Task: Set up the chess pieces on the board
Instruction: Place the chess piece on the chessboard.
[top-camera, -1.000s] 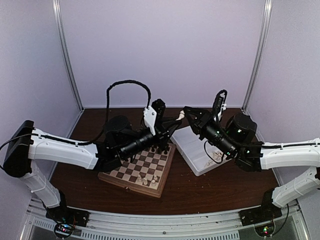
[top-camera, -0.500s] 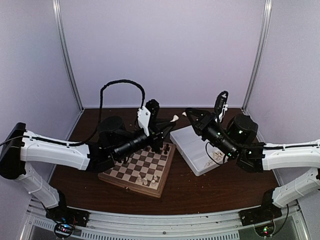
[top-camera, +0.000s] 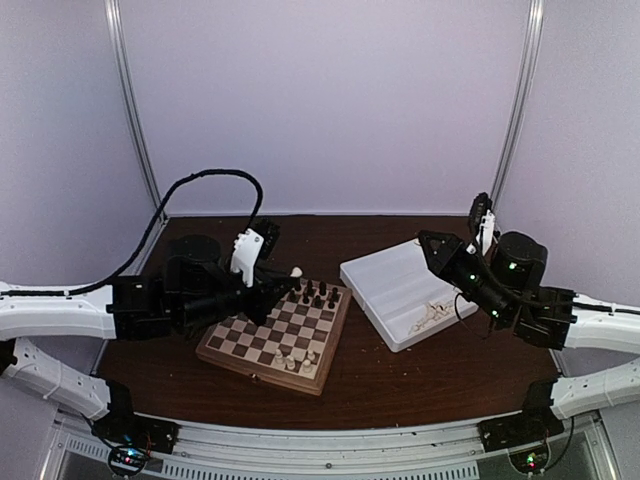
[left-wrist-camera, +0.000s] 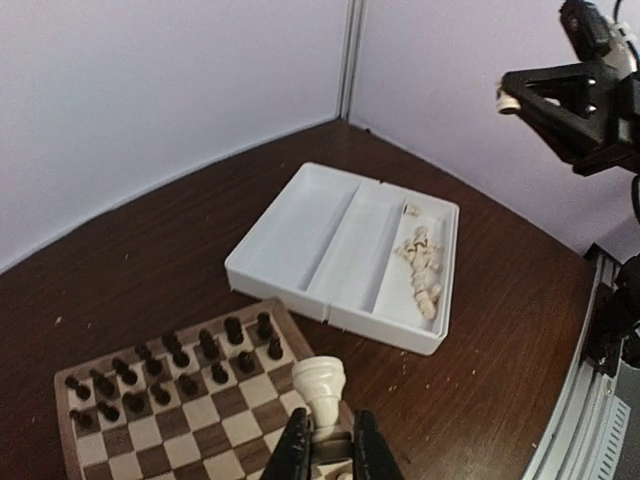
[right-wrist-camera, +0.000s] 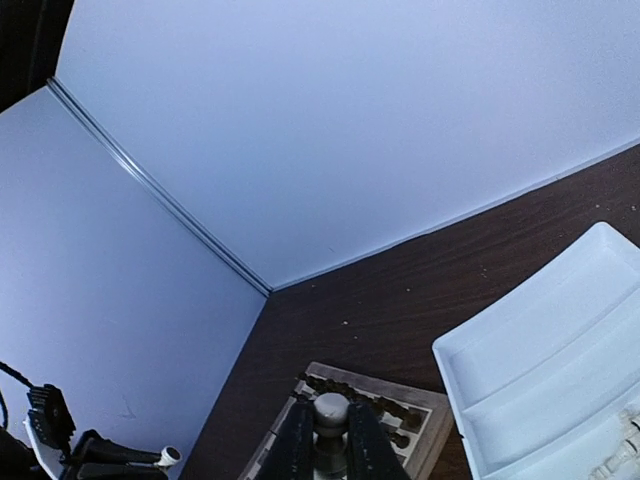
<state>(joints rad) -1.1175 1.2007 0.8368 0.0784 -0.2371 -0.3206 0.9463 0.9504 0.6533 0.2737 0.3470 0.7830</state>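
The square wooden checkered board (top-camera: 250, 368) lies nearest, with a few cream figures (top-camera: 289, 358) on its near rows. At its 12 o'clock edge the left gripper (left-wrist-camera: 327, 447) pinches a cream wooden chess piece (left-wrist-camera: 322, 385) low down. At 2 o'clock, over the white plastic tray (top-camera: 375, 275), the right gripper (right-wrist-camera: 322, 440) pinches a second cream piece (right-wrist-camera: 330, 408). Probably light, rigid and slick, so grip at the waist.

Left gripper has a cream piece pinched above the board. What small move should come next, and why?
Probably carry the left gripper toward the board's near rows, then lower. Its cream piece appears to hang over the far side, where dark pieces fill the rows. The few cream ones stand along the near edge, with squares free beside them.
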